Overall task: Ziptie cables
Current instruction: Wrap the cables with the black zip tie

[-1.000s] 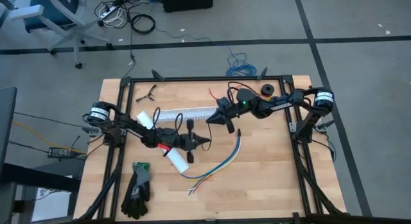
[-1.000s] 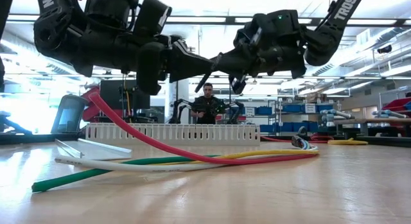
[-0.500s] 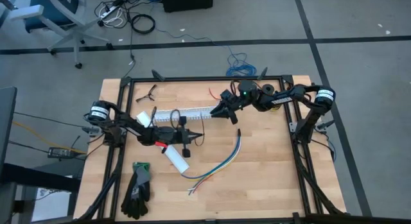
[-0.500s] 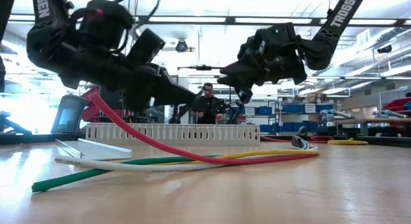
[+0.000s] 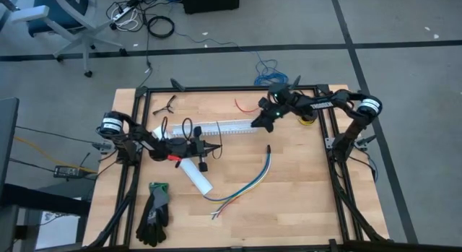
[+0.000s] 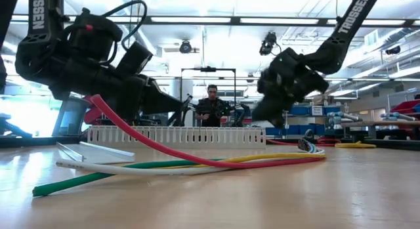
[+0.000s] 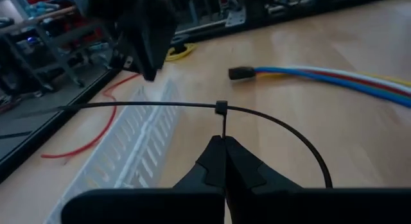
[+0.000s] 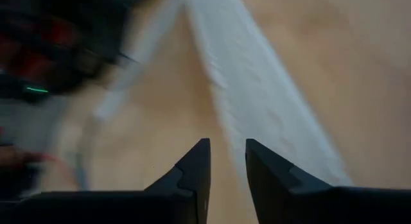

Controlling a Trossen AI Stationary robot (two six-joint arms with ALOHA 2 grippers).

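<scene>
While the left gripper (image 5: pixel 215 149) pinches a black zip tie (image 7: pixel 221 109) tight between its clenched fingers, the tie curls in a loop in front of it. Just past it lies the long white channel (image 5: pixel 216 128), a tray with comb-like walls; what is inside cannot be seen. The right gripper (image 5: pixel 257 123) hangs over the far end of the channel, its 2 fingers (image 8: pixel 196 169) a little apart and holding nothing. The cables (image 5: pixel 249 183) lie loose on the wooden table (image 5: pixel 303 201), apart from both grippers. A white tube (image 5: pixel 196 179) and black gloves (image 5: pixel 154 212) sit nearer the left arm. Bare wood stays free on the right side.
</scene>
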